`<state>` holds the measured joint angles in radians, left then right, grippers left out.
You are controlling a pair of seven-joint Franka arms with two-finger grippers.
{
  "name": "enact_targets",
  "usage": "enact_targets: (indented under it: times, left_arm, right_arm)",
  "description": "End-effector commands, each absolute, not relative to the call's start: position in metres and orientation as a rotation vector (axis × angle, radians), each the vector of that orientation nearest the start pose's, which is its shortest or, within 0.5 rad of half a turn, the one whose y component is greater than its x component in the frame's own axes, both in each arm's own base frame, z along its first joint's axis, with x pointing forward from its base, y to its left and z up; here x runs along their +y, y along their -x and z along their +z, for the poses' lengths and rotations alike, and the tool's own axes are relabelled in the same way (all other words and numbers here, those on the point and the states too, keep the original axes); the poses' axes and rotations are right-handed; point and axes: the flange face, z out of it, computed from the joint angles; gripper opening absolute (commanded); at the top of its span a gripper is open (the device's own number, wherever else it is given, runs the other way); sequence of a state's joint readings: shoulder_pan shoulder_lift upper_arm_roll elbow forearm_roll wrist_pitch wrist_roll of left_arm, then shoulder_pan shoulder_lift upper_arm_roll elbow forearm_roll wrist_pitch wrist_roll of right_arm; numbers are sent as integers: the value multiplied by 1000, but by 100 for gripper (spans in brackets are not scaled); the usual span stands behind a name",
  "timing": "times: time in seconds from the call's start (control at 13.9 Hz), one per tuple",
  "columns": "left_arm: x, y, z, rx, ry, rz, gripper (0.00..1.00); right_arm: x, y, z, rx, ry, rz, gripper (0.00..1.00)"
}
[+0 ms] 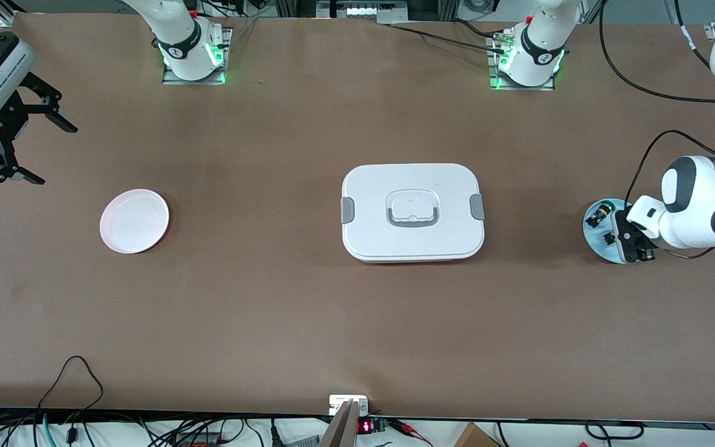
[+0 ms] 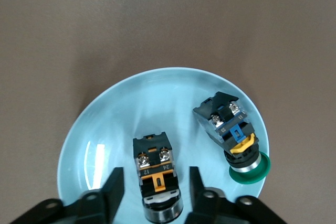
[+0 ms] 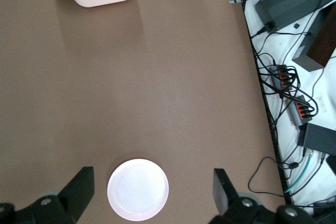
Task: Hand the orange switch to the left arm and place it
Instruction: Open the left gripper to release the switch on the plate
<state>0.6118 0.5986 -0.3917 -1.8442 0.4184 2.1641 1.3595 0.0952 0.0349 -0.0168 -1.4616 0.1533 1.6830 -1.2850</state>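
While two white jointed arms stand at the brown desk (image 1: 332,323), only one is down among the things: the left gripper (image 2: 156,184) is low over the round pale-blue plate (image 2: 105,129) at the left arm's end of the desk, its black fingers (image 2: 113,187) spread open on either side of the orange switch (image 2: 156,174), no longer pressing it.

There are two switches, both lying on the blue plate. The orange switch is a small black block-and-cylinder part with two silver screws, an orange band across its body and a dark round end toward the gripper. Just beside it, apart from it, lies the black switch with a green round cap (image 2: 234,137), carrying a blue tab and a yellow collar. In the front view both show as tiny dark pieces on the plate (image 1: 596,239), the orange switch (image 1: 610,238) nearer the camera than the green-capped one (image 1: 598,215).

There are two plates: the blue one and an empty round pale-pink plate (image 1: 134,220) toward the right arm's end of the desk. One large white rounded-rectangle plastic box (image 1: 413,211) with grey side latches and a grey recessed lid handle sits between the plates, well apart from each.

The right gripper (image 3: 152,190) waits up in the air over the pink plate (image 3: 138,189), its fingers (image 3: 81,184) wide open and holding nothing.
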Motion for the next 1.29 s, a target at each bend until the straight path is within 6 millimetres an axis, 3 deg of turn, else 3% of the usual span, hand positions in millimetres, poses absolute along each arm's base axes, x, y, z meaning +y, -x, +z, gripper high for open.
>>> enact_targets:
  times: [0.0,0.14,0.29,0.57,0.72,0.79,0.93,1.0,1.22]
  left_arm:
    - [150,-610,242,2049,2439,386,100]
    - [129,-617,281,1949,2515,449,100]
    - [103,-620,323,1769,2652,552,100]
    - [55,-620,413,1249,2923,674,100]
    - [30,-619,461,1034,2984,672,100]
    - [26,-618,479,947,3003,668,100]
    - [21,-616,513,842,3038,609,100]
    - [12,-609,530,807,3068,574,100]
    - [8,-588,567,467,3177,505,100]
  right_arm:
    - [59,-564,662,-1878,2495,-380,100]
    - [58,-561,666,-1674,2646,-356,100]
    - [66,-560,657,-1498,2770,-298,100]
    - [65,-560,645,-1145,2906,-250,100]
    - [62,-558,634,-774,2999,-190,100]
    - [62,-553,631,-601,3032,-122,100]
    - [64,-548,627,-417,3049,-53,100]
    - [64,-546,625,-360,3056,-18,100]
    - [66,-546,628,-218,3078,-13,100]
